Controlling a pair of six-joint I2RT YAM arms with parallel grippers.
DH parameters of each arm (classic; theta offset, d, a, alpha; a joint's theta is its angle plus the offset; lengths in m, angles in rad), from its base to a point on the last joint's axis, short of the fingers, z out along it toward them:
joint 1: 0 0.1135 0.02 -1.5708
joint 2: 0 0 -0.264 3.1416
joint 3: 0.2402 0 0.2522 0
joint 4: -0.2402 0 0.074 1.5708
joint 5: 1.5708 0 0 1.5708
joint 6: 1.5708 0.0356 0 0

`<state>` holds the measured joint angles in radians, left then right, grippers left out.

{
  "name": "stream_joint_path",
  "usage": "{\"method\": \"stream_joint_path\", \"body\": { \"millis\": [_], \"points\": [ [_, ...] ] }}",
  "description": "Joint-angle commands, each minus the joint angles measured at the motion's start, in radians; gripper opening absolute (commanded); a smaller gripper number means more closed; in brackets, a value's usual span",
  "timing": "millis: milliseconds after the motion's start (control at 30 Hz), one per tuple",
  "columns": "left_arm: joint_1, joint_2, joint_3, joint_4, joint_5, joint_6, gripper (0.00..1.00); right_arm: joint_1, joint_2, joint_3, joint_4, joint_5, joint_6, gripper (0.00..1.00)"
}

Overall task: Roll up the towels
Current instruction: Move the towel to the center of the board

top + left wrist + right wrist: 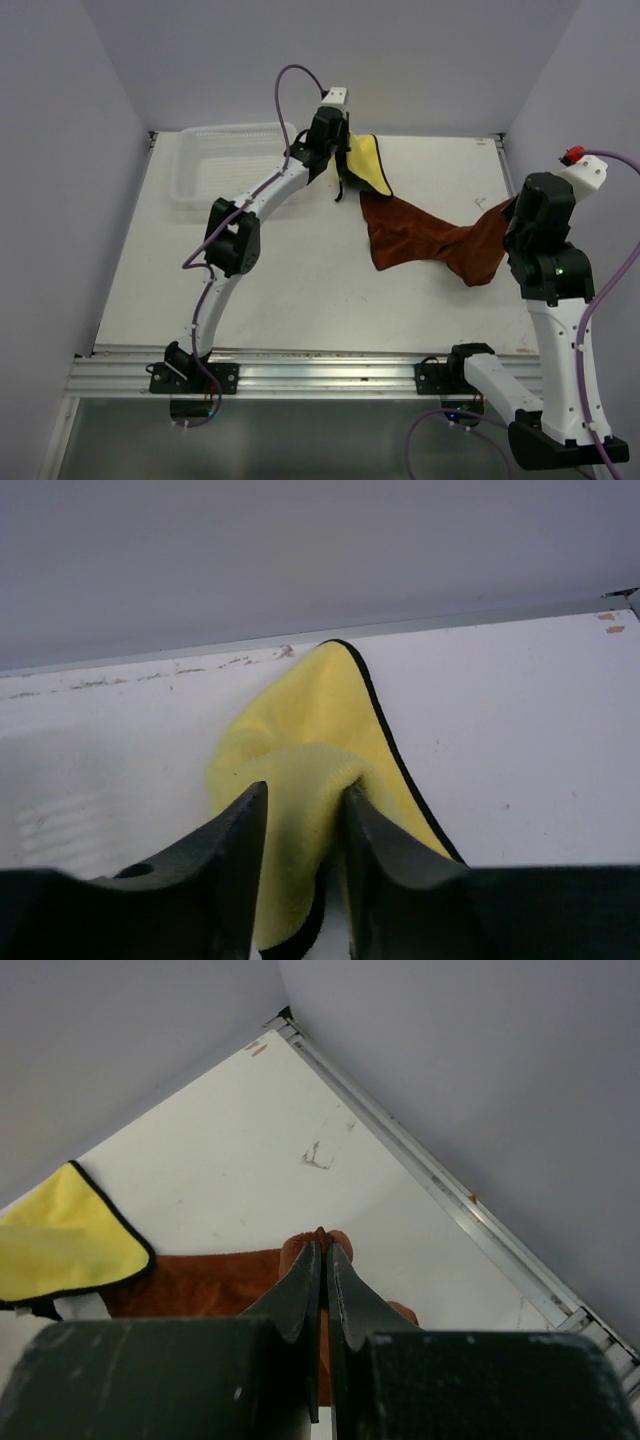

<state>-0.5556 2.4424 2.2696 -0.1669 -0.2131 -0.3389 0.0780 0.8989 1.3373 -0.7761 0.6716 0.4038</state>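
The bright yellow towel [370, 165] with its dark hem lies at the back of the table, partly over a corner of the rust-brown towel [415, 235]. My left gripper [343, 136] is shut on a bunched fold of the yellow towel [310, 710]. In the left wrist view that cloth fills the gap of the left gripper [305, 788]. My right gripper [510, 215] is shut on the right corner of the rust-brown towel [200, 1280] and holds it lifted off the table. A tuft of cloth pokes out at the tips of the right gripper [322, 1245]. The yellow towel [65, 1235] shows at the left of that view.
A white mesh basket [185, 175] stands at the back left, just left of my left arm. Grey walls close the table on three sides, with a metal rail [450, 1190] along the right edge. The white table [290, 290] lies bare in front of the towels.
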Motion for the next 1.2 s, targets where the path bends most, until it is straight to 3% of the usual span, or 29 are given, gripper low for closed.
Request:
{"method": "stream_joint_path", "body": {
  "millis": [0, 33, 67, 233, 467, 667, 867, 1033, 1167],
  "points": [
    [0.008, 0.023, 0.044, 0.125, -0.008, -0.032, 0.45, -0.001, -0.041, -0.026, 0.089, -0.125, -0.002, 0.0],
    [0.01, 0.023, 0.045, 0.129, -0.003, -0.026, 0.65, 0.0, -0.041, -0.024, 0.09, -0.173, -0.003, 0.0],
    [0.011, 0.021, 0.039, 0.129, 0.006, -0.026, 0.99, -0.001, -0.04, -0.024, 0.089, -0.185, -0.002, 0.0],
    [0.0, -0.1, -0.122, 0.127, 0.069, -0.015, 1.0, 0.0, -0.032, -0.056, 0.089, -0.217, 0.012, 0.0],
    [-0.066, -0.437, -0.64, 0.196, 0.095, -0.008, 0.99, 0.0, -0.022, -0.084, 0.064, -0.168, 0.044, 0.0],
    [-0.142, -0.698, -0.939, 0.191, 0.101, -0.09, 1.0, -0.001, -0.043, -0.122, 0.044, -0.121, 0.072, 0.0],
    [-0.227, -0.784, -1.058, 0.172, 0.086, -0.132, 1.0, -0.003, -0.09, -0.231, 0.037, -0.102, 0.093, 0.0],
    [-0.288, -0.746, -1.105, 0.216, 0.201, -0.167, 0.99, -0.001, -0.106, -0.291, 0.035, -0.107, 0.121, 0.0],
    [-0.343, -0.671, -1.107, 0.253, 0.253, -0.187, 0.93, -0.001, -0.118, -0.308, 0.031, -0.096, 0.133, 0.0]
  ]
}}
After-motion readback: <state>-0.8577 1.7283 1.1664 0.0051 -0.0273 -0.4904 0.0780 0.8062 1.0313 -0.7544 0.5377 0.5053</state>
